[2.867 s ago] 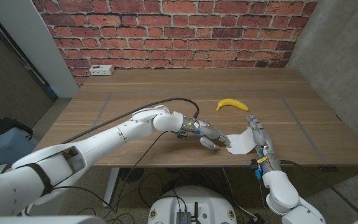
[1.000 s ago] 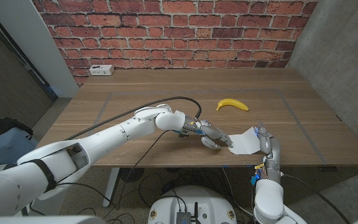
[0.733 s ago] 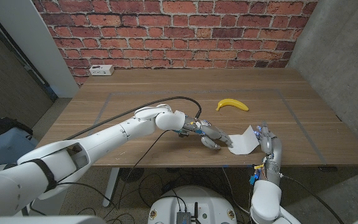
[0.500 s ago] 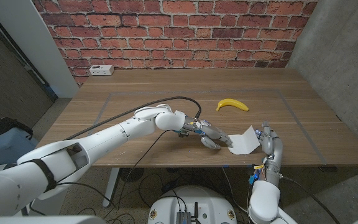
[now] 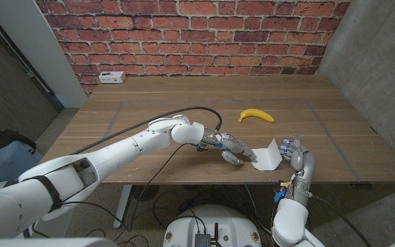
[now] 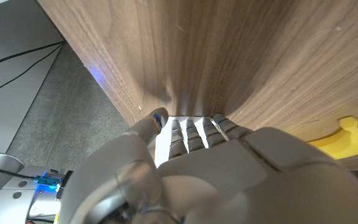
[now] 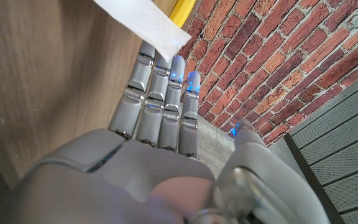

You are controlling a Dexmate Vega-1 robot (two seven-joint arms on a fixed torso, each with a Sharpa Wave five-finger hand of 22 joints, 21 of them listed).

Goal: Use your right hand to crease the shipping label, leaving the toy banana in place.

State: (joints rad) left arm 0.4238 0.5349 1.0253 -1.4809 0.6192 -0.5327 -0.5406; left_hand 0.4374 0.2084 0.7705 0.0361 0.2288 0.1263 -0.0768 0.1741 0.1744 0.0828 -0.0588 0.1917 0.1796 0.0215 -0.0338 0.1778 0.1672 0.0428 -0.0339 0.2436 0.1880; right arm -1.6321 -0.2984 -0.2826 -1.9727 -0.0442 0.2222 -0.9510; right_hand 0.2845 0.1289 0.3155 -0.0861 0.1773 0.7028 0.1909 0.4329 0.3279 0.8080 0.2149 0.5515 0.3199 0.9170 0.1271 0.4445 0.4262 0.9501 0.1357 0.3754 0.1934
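Observation:
A white shipping label (image 5: 266,158) lies near the table's front edge, its right side bent up off the wood. My left hand (image 5: 230,149) presses its fingers on the label's left edge; the left wrist view shows the white label (image 6: 166,134) under the fingers of that hand (image 6: 229,168). My right hand (image 5: 296,156) stands just right of the raised side, fingers partly curled and close together, holding nothing. In the right wrist view the label's corner (image 7: 142,22) hangs past the fingers of the right hand (image 7: 154,137). The yellow toy banana (image 5: 256,114) lies further back, apart from both hands.
The wooden table (image 5: 156,110) has a white power strip (image 5: 111,77) at its back left edge. A black cable (image 5: 184,112) runs along my left arm. The front edge lies close below the label. A brick wall stands behind.
My right hand has slid rightward off the label's right side, and that side now stands up more. The left hand and the banana have stayed put.

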